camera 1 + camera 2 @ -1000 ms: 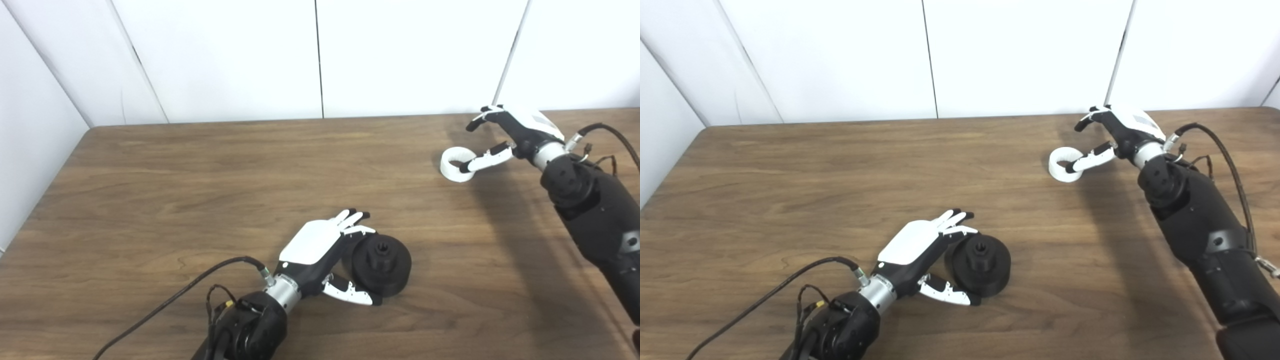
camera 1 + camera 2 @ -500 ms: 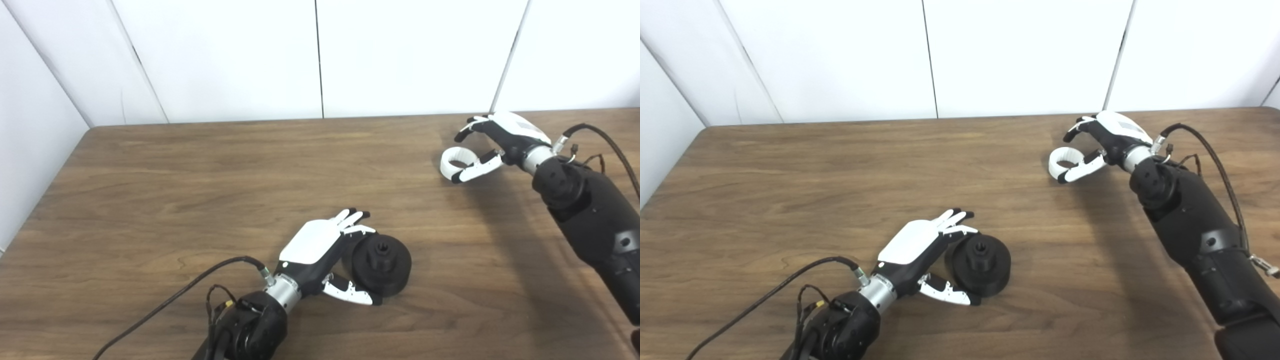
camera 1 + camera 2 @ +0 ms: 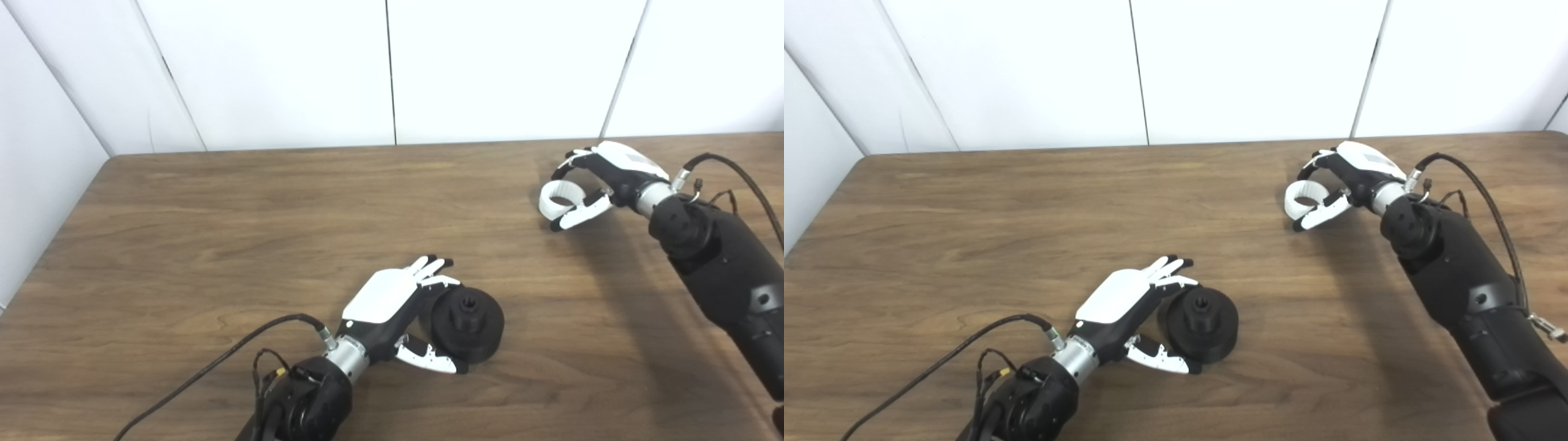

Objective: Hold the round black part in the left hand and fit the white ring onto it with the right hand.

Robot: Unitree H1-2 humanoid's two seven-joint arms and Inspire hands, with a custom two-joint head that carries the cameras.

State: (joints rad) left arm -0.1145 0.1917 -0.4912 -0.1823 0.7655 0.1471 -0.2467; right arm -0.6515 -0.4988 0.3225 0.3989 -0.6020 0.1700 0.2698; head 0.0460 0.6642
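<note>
While left hand (image 3: pixel 392 300) stays cupped against round black part (image 3: pixel 467 323) near centre of table (image 3: pixel 184 245), right hand (image 3: pixel 597 177) closes around white ring (image 3: pixel 556 197) far right; pickup imminent, ring apparently not yet lifted.

Bare wooden table (image 3: pixel 257 202) spans the frame's left and centre; only the round black part (image 3: pixel 468 324) and my left arm and hand interrupt it, lower centre.
</note>
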